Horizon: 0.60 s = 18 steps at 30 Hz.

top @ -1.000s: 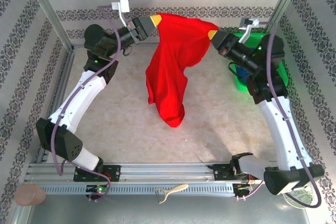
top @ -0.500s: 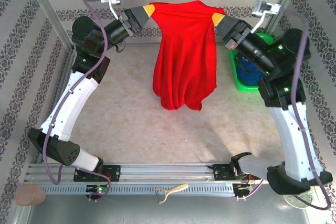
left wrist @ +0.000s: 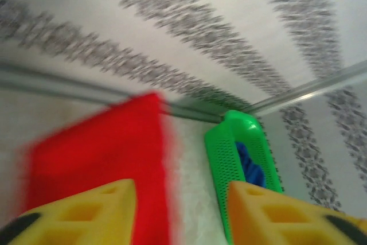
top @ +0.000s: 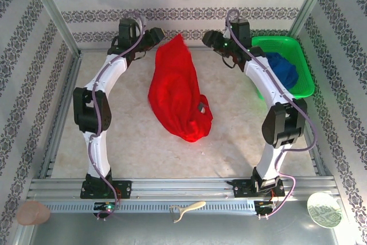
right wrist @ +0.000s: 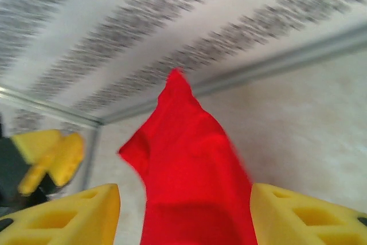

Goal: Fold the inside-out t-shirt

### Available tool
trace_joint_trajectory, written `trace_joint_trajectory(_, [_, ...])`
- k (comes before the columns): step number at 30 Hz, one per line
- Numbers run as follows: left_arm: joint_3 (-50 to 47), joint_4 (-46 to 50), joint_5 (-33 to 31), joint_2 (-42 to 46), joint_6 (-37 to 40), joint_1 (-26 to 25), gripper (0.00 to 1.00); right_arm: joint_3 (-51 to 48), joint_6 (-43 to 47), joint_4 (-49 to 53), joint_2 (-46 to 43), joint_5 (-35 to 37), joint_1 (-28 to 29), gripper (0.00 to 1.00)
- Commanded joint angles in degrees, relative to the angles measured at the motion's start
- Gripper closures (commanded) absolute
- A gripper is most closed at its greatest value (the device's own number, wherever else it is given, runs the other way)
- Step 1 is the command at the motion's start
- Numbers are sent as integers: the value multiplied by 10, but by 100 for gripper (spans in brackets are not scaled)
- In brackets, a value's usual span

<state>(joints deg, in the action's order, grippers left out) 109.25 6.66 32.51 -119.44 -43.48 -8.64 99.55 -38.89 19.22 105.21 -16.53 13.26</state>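
We see the red t-shirt (top: pixel 178 98) just let go, its lower part on the table (top: pixel 126 136), its far end still falling between the two arms; the left gripper (left wrist: pixel 180 190) and right gripper (right wrist: pixel 183 190) both stand wide, holding nothing. A green basket (top: pixel 274 40) with a dark blue garment (top: pixel 284 67) sits far right.

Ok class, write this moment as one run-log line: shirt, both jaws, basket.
shirt: just released, far end still falling, unfolded | left jaws: open | right jaws: open | basket: blue garment inside
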Motion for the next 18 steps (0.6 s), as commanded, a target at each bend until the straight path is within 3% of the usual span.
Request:
trace_joint_trajectory(1, [14, 40, 9, 77, 48, -2, 40, -59, 40, 49, -99, 39, 15, 37])
trace_joint_trajectory(3, [-44, 44, 6, 126, 50, -2, 33, -141, 45, 64, -150, 46, 36, 37])
trace_joint_trajectory(11, [-386, 55, -17, 375, 37, -30, 23, -380, 37, 134, -321, 93, 193, 32])
trace_joint_trajectory(18, [-536, 111, -35, 479, 27, -74, 22, -437, 5, 112, -310, 94, 251, 31])
